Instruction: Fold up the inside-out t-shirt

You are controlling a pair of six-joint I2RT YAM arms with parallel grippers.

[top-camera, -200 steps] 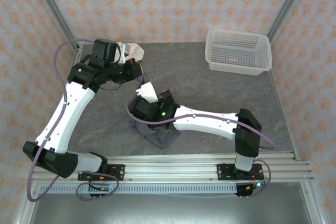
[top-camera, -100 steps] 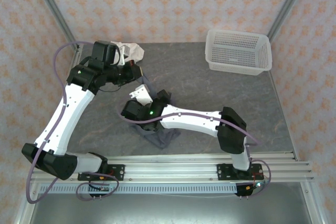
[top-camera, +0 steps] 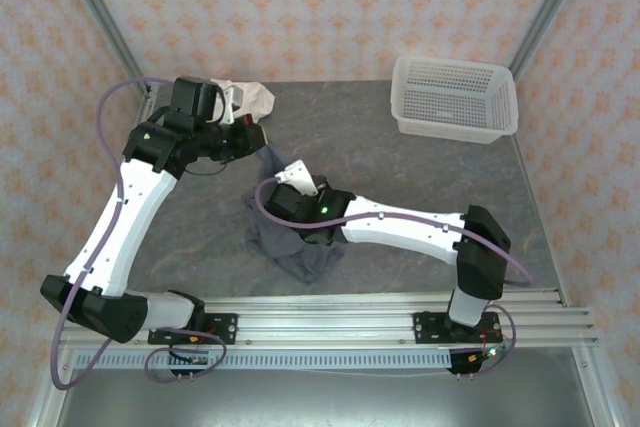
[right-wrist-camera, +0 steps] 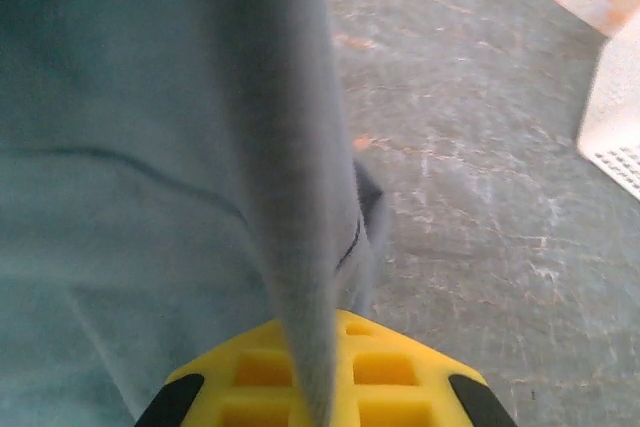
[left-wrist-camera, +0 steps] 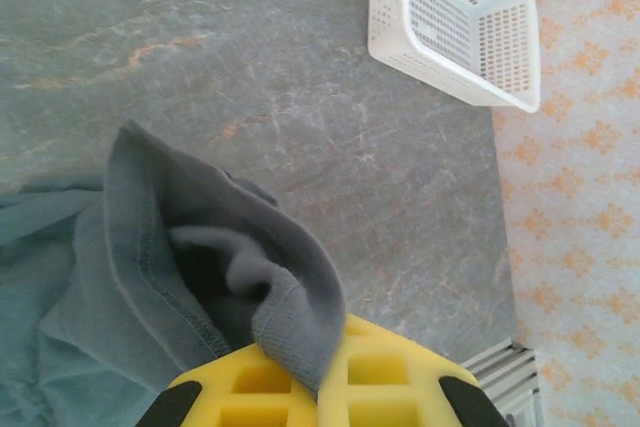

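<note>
The left hand (left-wrist-camera: 322, 392) is clamping its yellow pads (left-wrist-camera: 385, 372) tight on a hemmed edge of the inside-out t-shirt (left-wrist-camera: 150, 277), and the dark grey cloth is bunching into a soft fold right at the grip. The top view is showing this hand raised at the far left of the tabletop (top-camera: 400, 177), pulling 1 strip of the shirt up and away from the rest.

The right hand (right-wrist-camera: 315, 392) is likewise closed on the shirt. A narrow ridge of grey fabric is running straight down between its 2 yellow pads (right-wrist-camera: 400, 372), with a stitched seam showing beside it. From above, this hand is sitting over the middle of the garment, and the bulk of the shirt is lying crumpled beneath it, toward the near edge of the tabletop.

A smaller cream-white garment (top-camera: 250, 99) is lying behind the left hand, at the far left corner. A white mesh basket (top-camera: 455, 97) is standing at the far right corner, well apart from the shirt.
</note>
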